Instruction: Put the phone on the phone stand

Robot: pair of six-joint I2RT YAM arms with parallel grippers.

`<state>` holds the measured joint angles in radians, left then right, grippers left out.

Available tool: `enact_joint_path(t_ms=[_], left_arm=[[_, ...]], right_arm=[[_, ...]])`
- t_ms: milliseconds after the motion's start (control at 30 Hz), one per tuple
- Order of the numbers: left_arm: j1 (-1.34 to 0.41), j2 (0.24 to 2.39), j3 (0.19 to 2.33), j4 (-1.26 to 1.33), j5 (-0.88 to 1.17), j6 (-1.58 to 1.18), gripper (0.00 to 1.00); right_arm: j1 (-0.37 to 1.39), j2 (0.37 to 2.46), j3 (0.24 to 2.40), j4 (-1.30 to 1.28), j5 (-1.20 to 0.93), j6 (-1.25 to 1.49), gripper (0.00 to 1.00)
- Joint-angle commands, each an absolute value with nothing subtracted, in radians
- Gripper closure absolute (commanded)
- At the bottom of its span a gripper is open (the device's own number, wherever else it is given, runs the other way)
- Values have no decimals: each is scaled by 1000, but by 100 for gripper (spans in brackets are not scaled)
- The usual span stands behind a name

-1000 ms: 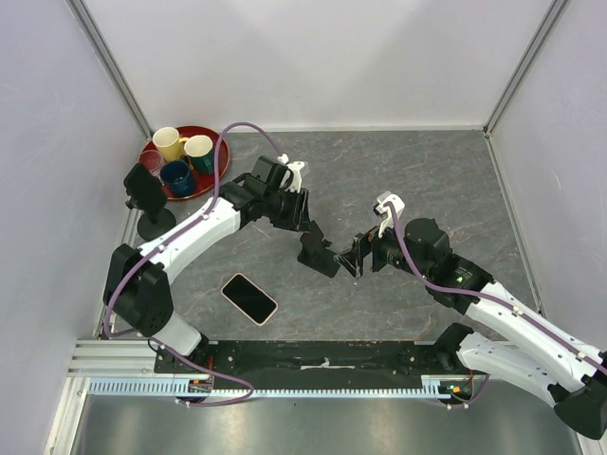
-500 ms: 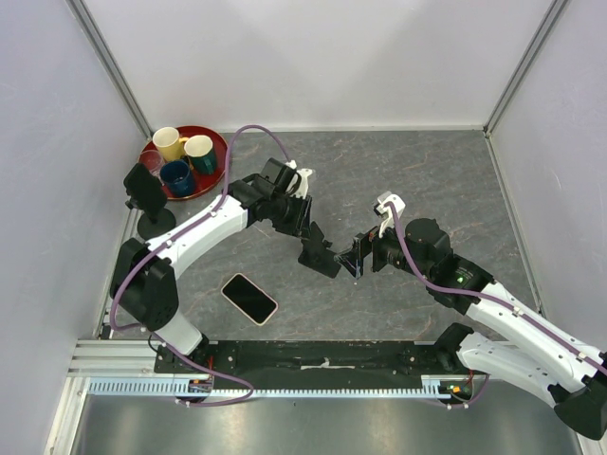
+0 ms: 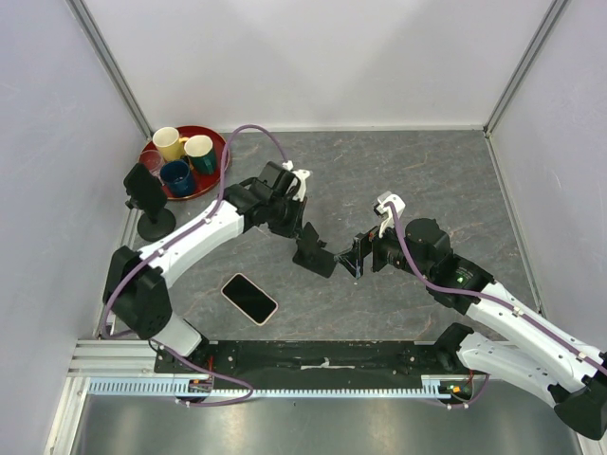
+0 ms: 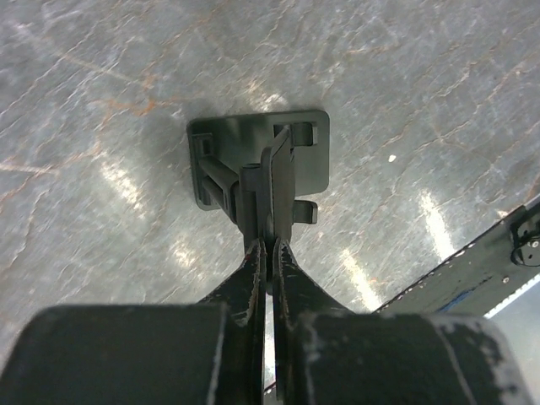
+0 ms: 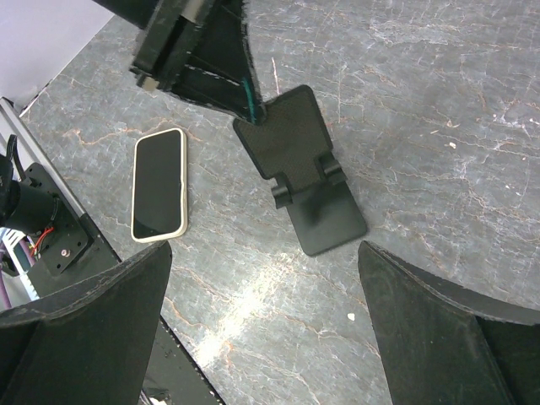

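Note:
The phone (image 3: 249,299), black-screened in a pale case, lies flat on the grey table at the near left; it also shows in the right wrist view (image 5: 159,196). The black phone stand (image 3: 317,256) stands mid-table between the arms, and in the right wrist view (image 5: 308,181) with its base toward the camera. My left gripper (image 3: 306,237) is shut on the top edge of the stand's back plate (image 4: 253,160), fingers (image 4: 291,270) pinching it. My right gripper (image 3: 359,257) is open and empty just right of the stand; its fingertips (image 5: 84,321) frame the bare table.
A red tray (image 3: 213,175) with several cups sits at the far left corner. A black clamp-like holder on a round foot (image 3: 147,194) stands by the left wall. A black rail (image 3: 322,355) runs along the near table edge. Walls close in on three sides.
My left gripper has shifted slightly and closed on the stand's back plate, and the stand moved a little left with it. The right arm and the phone have not moved.

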<state>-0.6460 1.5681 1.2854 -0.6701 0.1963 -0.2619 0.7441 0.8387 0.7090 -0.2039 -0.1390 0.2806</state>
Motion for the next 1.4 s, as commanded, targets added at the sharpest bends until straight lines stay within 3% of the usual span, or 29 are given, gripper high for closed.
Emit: enact_joint_path(t_ms=[0, 333, 767, 1067, 1367], left_arm=[[-644, 1427, 1258, -689, 65, -224, 98], [-554, 1263, 1213, -753, -100, -250, 98], [-90, 1002, 1144, -986, -178, -200, 98], [156, 969, 1039, -864, -169, -89, 98], [227, 980, 1051, -787, -187, 87, 98]], right_arm=[[741, 828, 696, -170, -155, 278, 2], [741, 822, 690, -164, -166, 281, 2], [741, 827, 680, -133, -245, 302, 2], [744, 818, 684, -118, -340, 322, 2], [833, 769, 663, -103, -327, 324, 2]])
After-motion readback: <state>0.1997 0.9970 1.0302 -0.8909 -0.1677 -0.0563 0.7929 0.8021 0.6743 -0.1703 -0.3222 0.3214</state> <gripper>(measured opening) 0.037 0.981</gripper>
